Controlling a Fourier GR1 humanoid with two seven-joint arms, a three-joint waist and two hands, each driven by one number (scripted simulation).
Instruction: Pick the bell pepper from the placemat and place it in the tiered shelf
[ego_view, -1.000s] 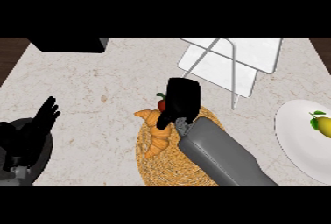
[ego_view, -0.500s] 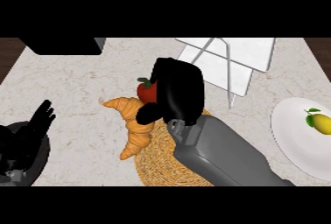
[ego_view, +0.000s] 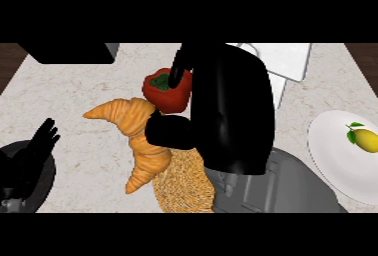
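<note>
Bell pepper (ego_view: 168, 92) pinched in curled fingers (ego_view: 178, 75) of right hand (ego_view: 225, 110); left hand (ego_view: 33, 155) open

bare table (ego_view: 88, 95) lies open left of the croissant (ego_view: 136, 137); the white tiered shelf (ego_view: 284, 62) and lemon plate (ego_view: 328, 150) crowd the right side.

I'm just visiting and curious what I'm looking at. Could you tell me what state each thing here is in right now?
Red bell pepper: gripped in the right hand.
Right hand: fingers and thumb curled round the pepper.
Left hand: open, resting at the left edge.
Golden croissant: lifted off the woven round placemat, hanging at the right hand.
Yellow lemon: lying on the white plate.
White tiered shelf: mostly hidden behind the hand.
</note>
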